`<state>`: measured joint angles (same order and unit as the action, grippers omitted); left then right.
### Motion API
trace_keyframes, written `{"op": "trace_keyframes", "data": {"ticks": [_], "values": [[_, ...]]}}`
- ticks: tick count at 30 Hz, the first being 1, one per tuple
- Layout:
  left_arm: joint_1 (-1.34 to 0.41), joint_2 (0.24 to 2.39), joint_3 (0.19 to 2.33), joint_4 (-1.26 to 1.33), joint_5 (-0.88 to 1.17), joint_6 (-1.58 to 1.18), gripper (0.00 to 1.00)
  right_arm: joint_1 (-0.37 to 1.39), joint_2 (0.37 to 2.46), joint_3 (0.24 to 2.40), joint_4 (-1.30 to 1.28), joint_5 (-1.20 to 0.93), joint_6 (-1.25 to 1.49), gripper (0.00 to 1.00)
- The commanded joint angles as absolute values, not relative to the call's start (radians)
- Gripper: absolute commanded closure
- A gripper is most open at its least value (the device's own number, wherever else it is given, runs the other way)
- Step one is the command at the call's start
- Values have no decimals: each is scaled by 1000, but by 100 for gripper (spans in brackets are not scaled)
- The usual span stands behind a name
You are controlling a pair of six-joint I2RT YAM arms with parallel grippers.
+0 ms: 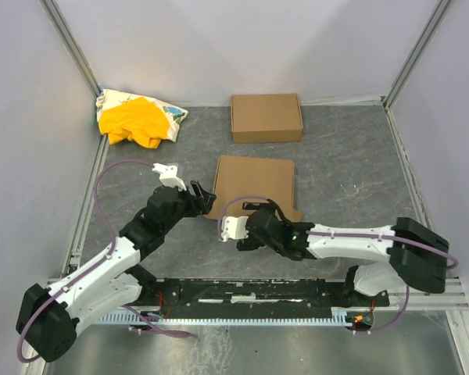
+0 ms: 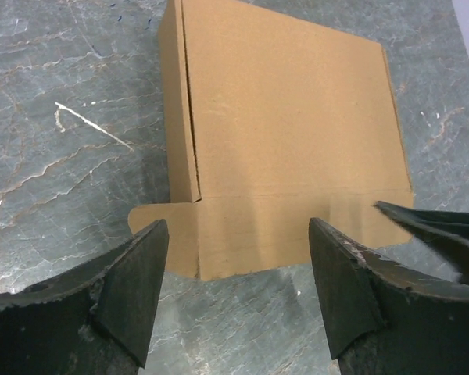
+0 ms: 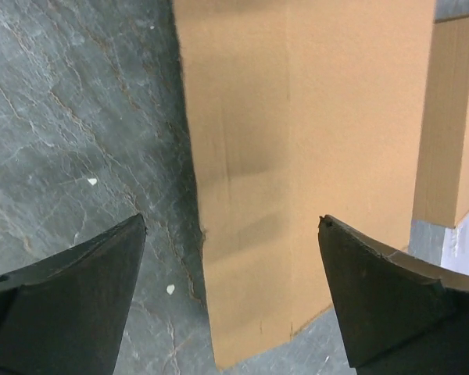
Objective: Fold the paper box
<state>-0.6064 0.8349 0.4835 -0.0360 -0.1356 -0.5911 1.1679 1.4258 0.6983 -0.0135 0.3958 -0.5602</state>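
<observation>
Seen from above, the paper box (image 1: 254,181) lies flat near the middle of the grey marbled worktop (image 1: 344,172), with both arms reaching in over its near edge. The left pincer (image 1: 203,195) hangs just off the box's near left corner, and the right pincer (image 1: 258,209) is over the near edge itself. A second brown carton (image 1: 266,117) sits well apart toward the back wall, and a yellow cloth (image 1: 137,121) is bunched in the back left corner. The left wrist camera shows that pincer's two dark fingers spread wide and holding nothing. Beyond them the box rests on the stone-patterned surface with its top panel down, one side wall on the left, and a flap lying flat along the near edge. A tip of the other arm's finger pokes in from the right. The right wrist camera shows its own fingers also wide apart and empty, poised above a long cardboard panel that lies flat on the worktop, with the second carton visible past it at the upper right.
</observation>
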Motion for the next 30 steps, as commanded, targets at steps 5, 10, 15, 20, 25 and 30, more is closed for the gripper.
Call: {"op": "trace_keyframes", "data": {"ticks": [5,10,15,20,25,30], "values": [[-609,865,375,220,-239,-616,14,1164,1056,766,-199,494,-140,0],[-607,936,312,383,-193,-588,13,1033,951,800,-396,575,271,0],[-607,1019,356,408,-144,-546,12,827,1065,852,-545,367,529,0],[-607,1050,415,332,-90,-524,9,744,1086,807,-517,277,637,1],[-608,1060,413,351,-62,-527,9,708,1128,785,-524,244,667,1],[-607,1146,470,299,-29,-506,9,703,1199,774,-506,217,675,1]]}}
